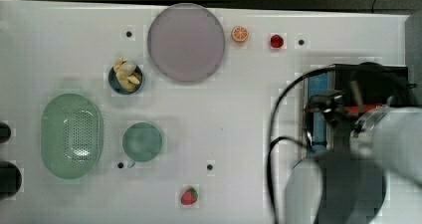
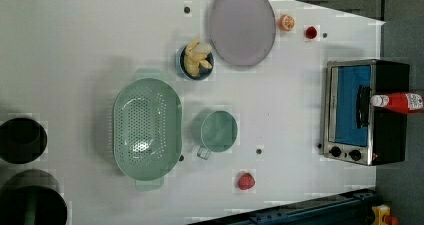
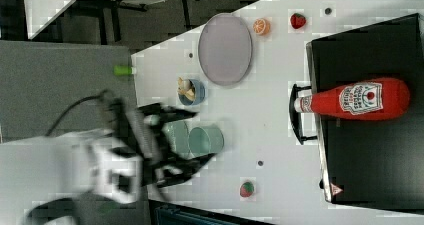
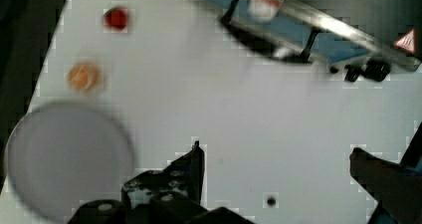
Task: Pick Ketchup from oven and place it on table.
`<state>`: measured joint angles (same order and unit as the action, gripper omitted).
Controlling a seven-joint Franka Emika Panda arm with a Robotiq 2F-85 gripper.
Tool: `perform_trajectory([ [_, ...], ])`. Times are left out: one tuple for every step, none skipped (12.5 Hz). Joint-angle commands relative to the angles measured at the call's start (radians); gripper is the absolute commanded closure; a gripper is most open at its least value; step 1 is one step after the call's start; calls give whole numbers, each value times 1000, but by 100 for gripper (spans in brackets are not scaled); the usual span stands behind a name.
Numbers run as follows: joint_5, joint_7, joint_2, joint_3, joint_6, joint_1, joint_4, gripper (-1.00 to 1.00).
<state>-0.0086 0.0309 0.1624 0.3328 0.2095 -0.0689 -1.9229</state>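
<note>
Black jaws [image 4: 278,179] show at the bottom of my wrist view, spread wide and empty above the white perforated surface [image 4: 239,109]. Ahead of the jaws, the slim red ketchup bottle [image 3: 357,99] lies atop the black toaster oven [image 3: 370,150]. Approach step, I judge; next I must align and descend.

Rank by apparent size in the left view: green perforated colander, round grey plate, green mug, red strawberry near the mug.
1. Green perforated colander
2. Round grey plate
3. Green mug
4. Red strawberry

All rest on the white table, so nearness hardly skews this.
</note>
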Motion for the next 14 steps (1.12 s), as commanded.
perform_trajectory([
  [-20,28,-23,75,100,-2,-9,-100],
  [-20,28,-58,103,143,-3,-1,-100],
  [-20,28,-95,129,177,-4,11,-100],
  [-20,28,-131,152,199,-6,26,-100],
  [-19,28,-166,172,208,-7,43,-100],
  [-17,28,-203,190,208,-8,62,-100],
  [-16,28,-240,208,209,-10,83,-100],
  [-12,28,-278,226,212,-11,106,-100],
  [2,28,-314,242,225,-15,126,-100],
  [21,28,-347,257,244,-20,141,-100],
  [49,28,-378,269,273,-26,149,-100],
  [84,28,-406,277,309,-34,149,-100],
  [116,28,-434,281,336,-42,149,-100],
  [140,28,-461,281,353,-51,149,-100],
])
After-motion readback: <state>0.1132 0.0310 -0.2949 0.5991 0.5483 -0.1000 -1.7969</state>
